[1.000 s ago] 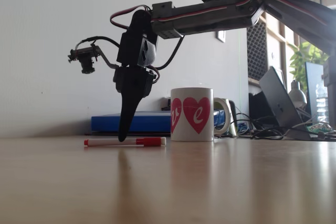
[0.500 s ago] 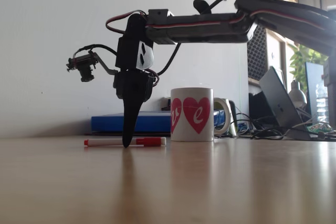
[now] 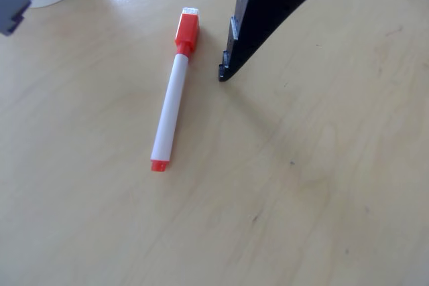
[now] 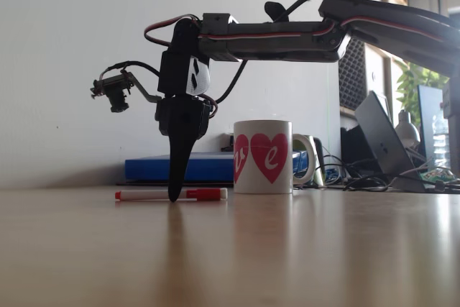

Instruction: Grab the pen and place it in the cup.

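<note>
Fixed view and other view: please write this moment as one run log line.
phase: approach | end effector: at table, beside pen, not holding | pen: flat on table | cup: upright

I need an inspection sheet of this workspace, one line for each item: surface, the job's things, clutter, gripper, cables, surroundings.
Surface: light wooden table, bare in front.
Job's things: pen lying flat, red cap toward the cup in the fixed view; cup upright, handle to the right.
Clutter: blue flat box behind the pen.
Gripper: gripper points down, tip at the table beside the pen, not holding it; the jaws are open.
Cables: wires loop along the arm; a tangle lies right of the cup.
Surroundings: white wall, laptop, plant.
</note>
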